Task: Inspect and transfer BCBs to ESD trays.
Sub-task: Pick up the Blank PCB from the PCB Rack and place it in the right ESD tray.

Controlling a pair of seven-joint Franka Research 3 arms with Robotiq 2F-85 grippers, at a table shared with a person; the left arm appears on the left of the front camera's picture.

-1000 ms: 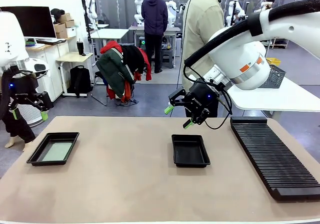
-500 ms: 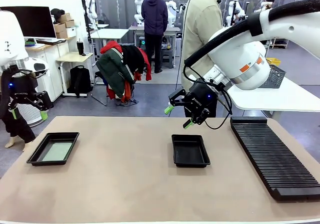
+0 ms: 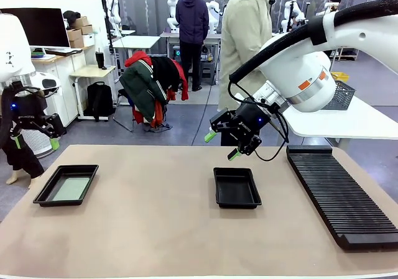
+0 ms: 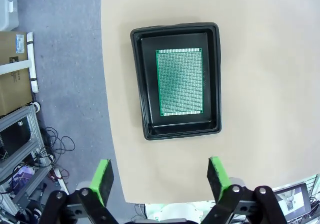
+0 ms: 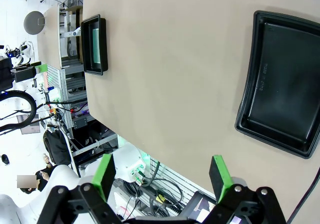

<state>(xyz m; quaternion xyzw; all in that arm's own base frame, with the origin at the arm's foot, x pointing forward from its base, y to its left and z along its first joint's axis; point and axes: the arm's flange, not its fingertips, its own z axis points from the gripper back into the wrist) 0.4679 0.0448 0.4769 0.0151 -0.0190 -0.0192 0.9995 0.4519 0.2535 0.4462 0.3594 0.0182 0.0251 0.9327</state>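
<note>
As BCB (image 4: 180, 82) lies in tray (image 4: 136, 84); R gripper (image 3: 222, 145) agape

Front camera: well above the table, facing down across the beige table (image 3: 155, 223). Wrist cameras: high, looking down; both share the shallow black rectangular plastic tray (image 4: 135, 84).

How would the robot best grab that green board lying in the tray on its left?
Probably from straight above, pinching the BCB across its two long edges near mid-length. It lies flat on the tray floor, with bare floor beside both long edges for the left gripper's open fingers.
</note>
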